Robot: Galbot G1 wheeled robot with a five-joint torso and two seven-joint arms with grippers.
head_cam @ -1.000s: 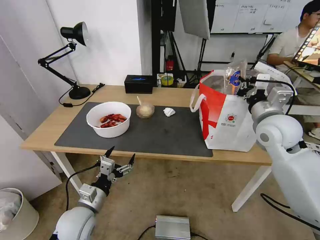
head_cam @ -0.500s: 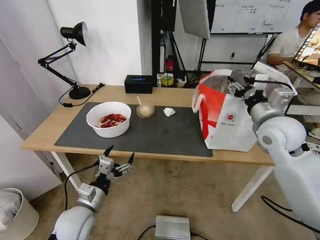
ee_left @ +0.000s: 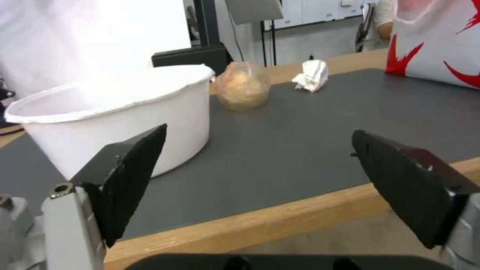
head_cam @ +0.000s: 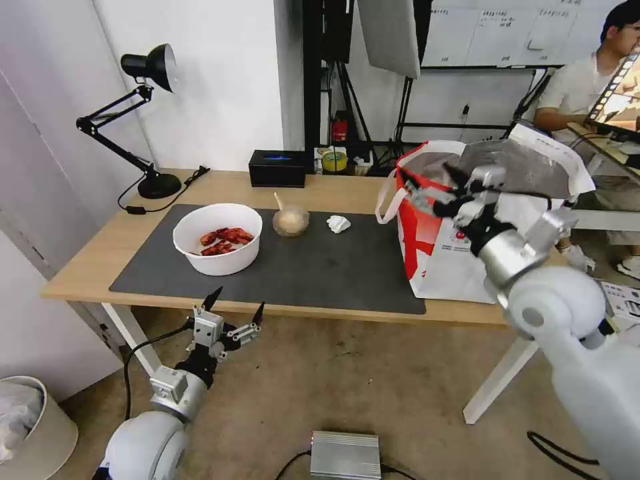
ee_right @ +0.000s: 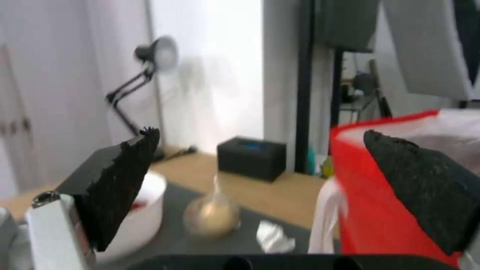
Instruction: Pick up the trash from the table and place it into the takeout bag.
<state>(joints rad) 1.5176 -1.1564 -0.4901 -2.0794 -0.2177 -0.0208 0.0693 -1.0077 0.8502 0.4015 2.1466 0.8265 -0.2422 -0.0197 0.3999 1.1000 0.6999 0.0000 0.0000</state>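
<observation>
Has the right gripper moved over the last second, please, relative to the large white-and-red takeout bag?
Yes. The right gripper, open and empty, has swung from above the takeout bag's opening to its left rim, toward the grey mat.

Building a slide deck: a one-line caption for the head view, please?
Open right pincer by the white-and-red takeout bag; white round bowl, beige sauce cup, crumpled tissue on table.

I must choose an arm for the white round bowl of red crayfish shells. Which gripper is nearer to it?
Left. The left gripper hangs open just off the table edge before the white round bowl; the right gripper is open by the takeout bag, far across the mat.
</observation>
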